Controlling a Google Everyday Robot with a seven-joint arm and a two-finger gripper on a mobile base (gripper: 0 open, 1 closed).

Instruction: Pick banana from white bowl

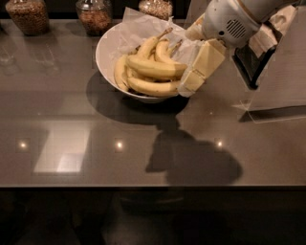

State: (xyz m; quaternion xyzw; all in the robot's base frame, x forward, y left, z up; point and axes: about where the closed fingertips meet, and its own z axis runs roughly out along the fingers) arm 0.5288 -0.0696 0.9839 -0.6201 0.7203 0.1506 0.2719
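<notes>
The white bowl (pixel 107 60), lined with crumpled white paper, stands at the back middle of the grey counter. Several yellow bananas (pixel 150 69) lie in it, stems pointing up and right. My gripper (pixel 193 79) comes in from the upper right and hangs over the bowl's right rim, its cream-coloured tip right beside the ends of the front bananas. The arm covers part of the bowl's right side.
Three glass jars of brown grains (pixel 28 14) stand along the back edge, left of and behind the bowl. A clear plastic stand (pixel 277 81) sits at the right. The counter's front edge (pixel 143 185) runs across the lower part of the view.
</notes>
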